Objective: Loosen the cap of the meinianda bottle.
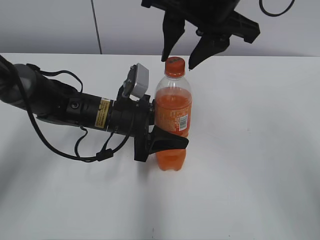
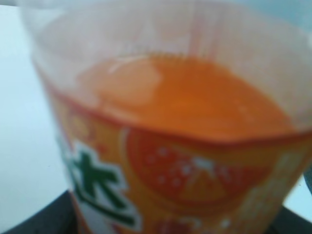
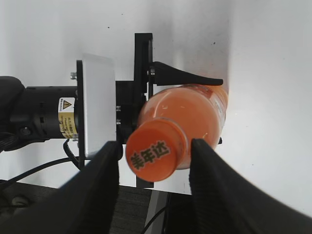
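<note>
Left gripper (image 1: 167, 135) pinches the upright meinianda bottle (image 1: 173, 117) at its waist, mid-desk (image 1: 260, 165). Right gripper (image 1: 179, 57) hangs above with fingers (image 3: 95, 190) spread on both sides of the cap (image 1: 175, 66), apart from it; a straight descent along the bottle's vertical axis would likely seat them.

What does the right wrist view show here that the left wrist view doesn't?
Only the right wrist view shows the cap with its printed top, the right gripper open on either side of it, and the left gripper clamping the bottle's body. Only the left wrist view shows the label close up, blurred. Both show the bottle of orange drink.
</note>
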Robot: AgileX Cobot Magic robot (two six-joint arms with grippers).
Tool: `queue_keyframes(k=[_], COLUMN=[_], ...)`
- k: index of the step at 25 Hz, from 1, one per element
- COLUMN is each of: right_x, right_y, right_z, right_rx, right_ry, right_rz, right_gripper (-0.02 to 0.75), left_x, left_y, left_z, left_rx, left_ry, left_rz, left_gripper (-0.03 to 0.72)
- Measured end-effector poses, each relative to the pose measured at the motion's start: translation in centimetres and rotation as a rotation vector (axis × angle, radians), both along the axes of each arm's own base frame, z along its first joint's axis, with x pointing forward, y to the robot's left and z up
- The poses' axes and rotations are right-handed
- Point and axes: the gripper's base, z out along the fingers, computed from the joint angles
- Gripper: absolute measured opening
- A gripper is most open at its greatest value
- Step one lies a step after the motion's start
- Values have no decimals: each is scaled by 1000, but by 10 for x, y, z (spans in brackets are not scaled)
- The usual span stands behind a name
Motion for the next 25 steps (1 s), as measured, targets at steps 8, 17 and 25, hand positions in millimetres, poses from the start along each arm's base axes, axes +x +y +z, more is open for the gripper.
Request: queue_keyframes(k=[8,17,25], right_x=[2,-3,-3], right_y=[2,10,9], right_z=[-6,-7,-8], right_rx=[-4,-32,-44], right_ry=[18,1,-7], right_rz=[-11,19,20], right_gripper=[356,356,307], left_x=[0,0,0], left_y=[0,0,0], left_z=[0,0,0], left_rx=[0,0,0], left_ry=[0,0,0], left_rz=[1,3,5], left_gripper=[415,415,415])
